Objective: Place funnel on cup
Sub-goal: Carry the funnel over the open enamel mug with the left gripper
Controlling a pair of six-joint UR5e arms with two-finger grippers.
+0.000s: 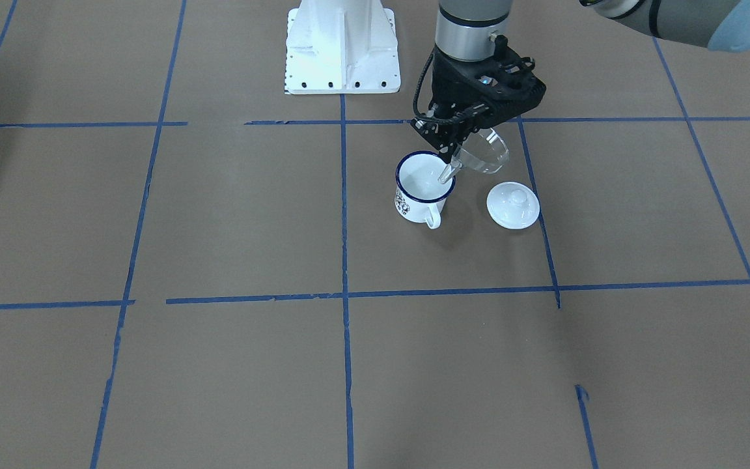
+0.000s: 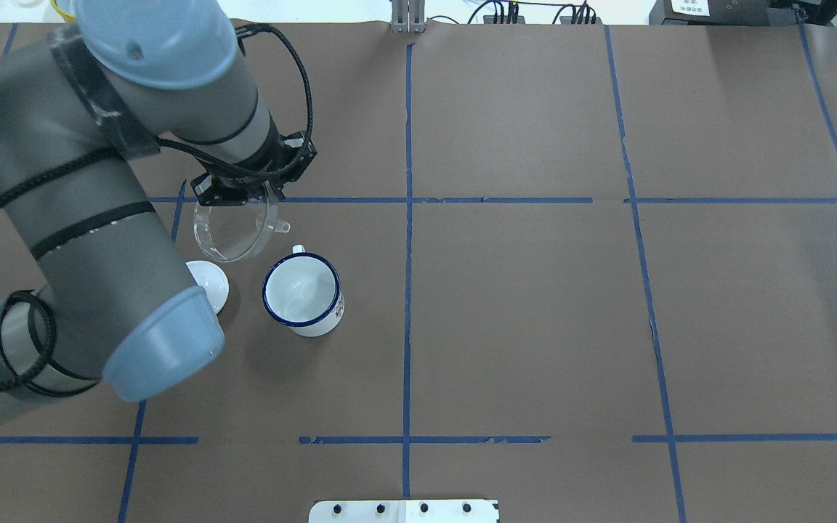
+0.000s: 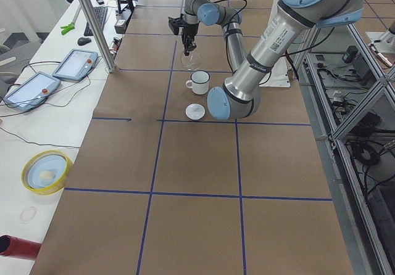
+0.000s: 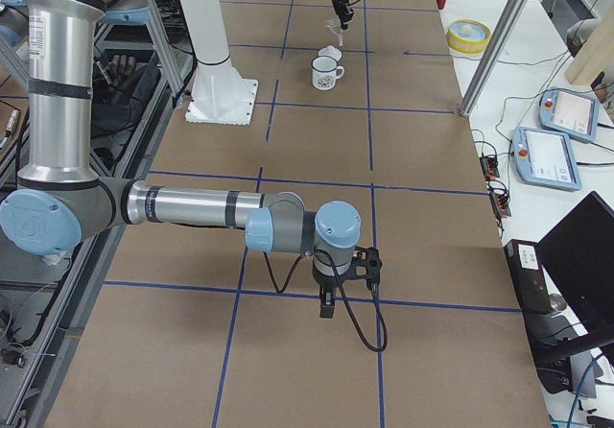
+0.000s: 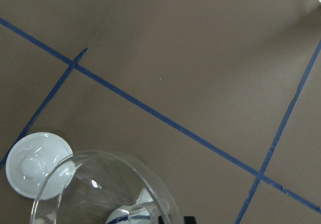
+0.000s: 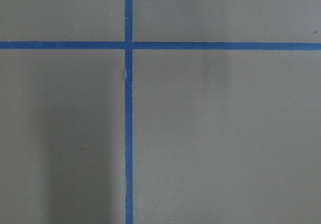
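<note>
Closest to the robot, the white base mount (image 2: 404, 511) is bolted to a table (image 2: 535, 290) covered in brown paper and marked into squares with blue tape.

Well off to the robot's right, the right gripper (image 4: 326, 305) points down over a bare stretch of paper near a tape crossing. It shows only in the side view, so it cannot be told whether its fingers are apart or together.

Further out, on the robot's left half of the table, the cup (image 2: 302, 290) stands upright. It is a white enamel mug with a dark blue rim and a small dark print on its side, and its loop handle points away from the robot. Just beside it, on its left, the round white knobbed lid (image 2: 209, 285) lies flat on the paper with the knob up, apart from the cup and partly hidden by the left arm's elbow.

Just beyond both, the funnel (image 2: 235, 231) hangs in the air, tipped on its side, with its thin stem aimed towards the cup's far rim. It is not seated on the cup.

Furthest out, the left gripper (image 2: 248, 196) reaches down with its fingers clamped on the far edge of the funnel's wide bowl.
</note>
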